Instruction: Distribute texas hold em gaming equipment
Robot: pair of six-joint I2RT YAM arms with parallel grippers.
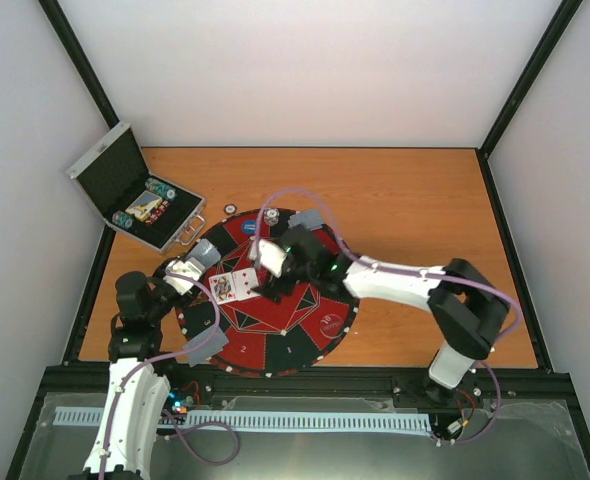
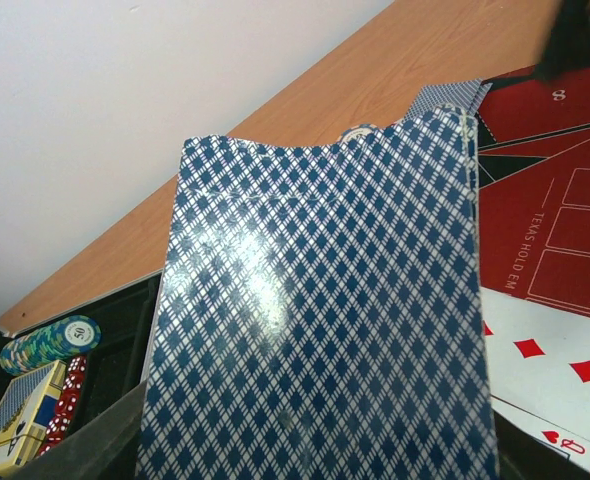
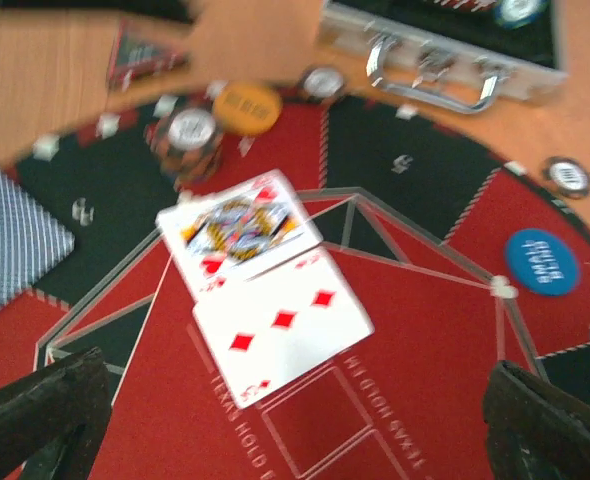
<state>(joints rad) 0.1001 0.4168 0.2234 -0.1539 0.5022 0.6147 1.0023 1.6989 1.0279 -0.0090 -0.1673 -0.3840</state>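
A deck of blue-diamond-backed playing cards [image 2: 315, 320] fills the left wrist view, and my left gripper [image 1: 187, 272] is part open around it at the left rim of the round mat [image 1: 315, 320]. Two face-up cards lie overlapping on the mat's red centre: a heart court card [image 3: 240, 228] and a three of diamonds [image 3: 280, 325]. My right gripper [image 3: 295, 385] hangs open just above them, its fingers [image 3: 45, 410] spread wide with nothing between. An orange chip [image 3: 247, 105], a pale chip stack [image 3: 193, 130] and a blue button [image 3: 542, 262] sit near the mat's rim.
The open silver case [image 1: 135, 198] stands at the back left with chips [image 2: 50, 342] and a card box [image 2: 20, 420] inside. Face-down cards lie on the mat's segments [image 1: 203, 346] [image 3: 15, 235]. A white chip [image 1: 231, 209] rests on the wooden table [image 1: 415, 190] behind the mat.
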